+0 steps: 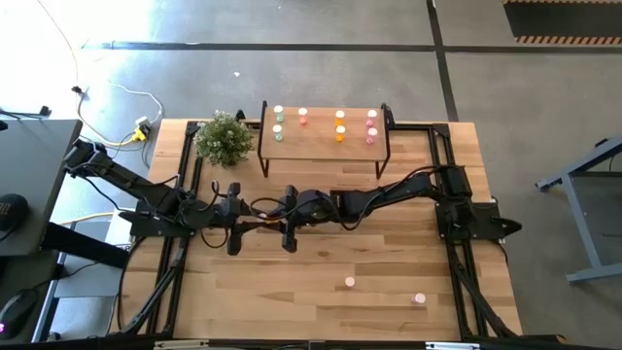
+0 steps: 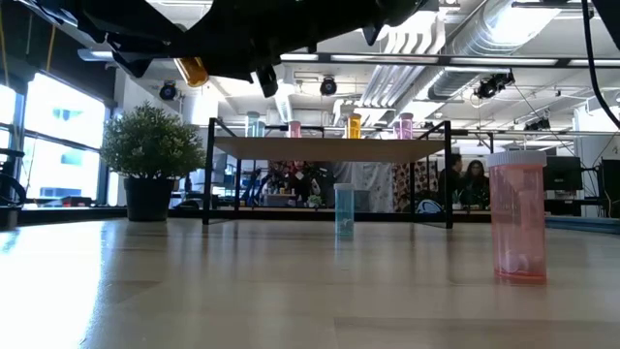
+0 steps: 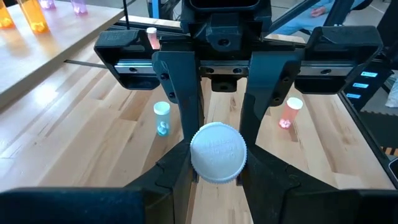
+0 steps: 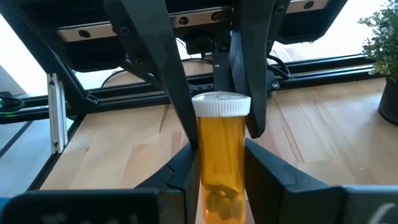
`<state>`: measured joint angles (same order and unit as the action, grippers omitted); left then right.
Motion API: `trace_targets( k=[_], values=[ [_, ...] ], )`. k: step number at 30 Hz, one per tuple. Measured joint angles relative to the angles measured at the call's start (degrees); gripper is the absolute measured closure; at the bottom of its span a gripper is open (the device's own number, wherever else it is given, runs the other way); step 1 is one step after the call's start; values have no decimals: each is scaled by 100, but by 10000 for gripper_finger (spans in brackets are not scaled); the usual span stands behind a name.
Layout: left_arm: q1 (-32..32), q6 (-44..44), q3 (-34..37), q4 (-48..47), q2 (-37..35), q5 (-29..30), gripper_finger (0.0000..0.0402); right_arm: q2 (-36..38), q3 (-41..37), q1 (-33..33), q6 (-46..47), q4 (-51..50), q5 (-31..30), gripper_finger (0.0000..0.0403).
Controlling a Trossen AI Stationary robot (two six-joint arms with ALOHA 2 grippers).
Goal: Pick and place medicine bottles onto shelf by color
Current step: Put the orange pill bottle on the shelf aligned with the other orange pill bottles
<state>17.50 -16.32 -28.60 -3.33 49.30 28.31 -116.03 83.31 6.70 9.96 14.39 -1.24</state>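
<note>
free: bare table [image 1: 321, 277] nearward of both grippers [image 1: 260, 212] | ahead: shelf [image 1: 321, 146], eight bottles on top | far-left of them: plant [image 1: 224, 137] | loose: two pink bottles [image 1: 350, 283] near front, one green [image 2: 344, 210] mid-table

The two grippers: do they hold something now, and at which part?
Both hold one orange bottle above the table: the right gripper clamps its body, and the left gripper clamps its white-capped end.

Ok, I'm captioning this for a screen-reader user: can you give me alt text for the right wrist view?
An orange medicine bottle with a white cap is held nearly level, clamped between the dark fingers of the right hand, while the left hand grips it from the opposite side near the cap. Below lies the light wooden table, with a potted plant at the edge.
</note>
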Motion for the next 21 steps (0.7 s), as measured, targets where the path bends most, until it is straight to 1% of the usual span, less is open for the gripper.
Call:
trace_targets(
  k=[5,8,11,21],
  values=[
    [-2,2,0,4,0,7,290,0,0,0,11,0,0,312],
    [-2,101,0,9,0,20,281,0,0,0,30,0,0,312],
    [-2,301,0,27,0,33,261,0,0,2,68,0,27,313],
    [-4,306,0,70,-35,113,187,0,0,7,76,-88,3,313]
  ],
)
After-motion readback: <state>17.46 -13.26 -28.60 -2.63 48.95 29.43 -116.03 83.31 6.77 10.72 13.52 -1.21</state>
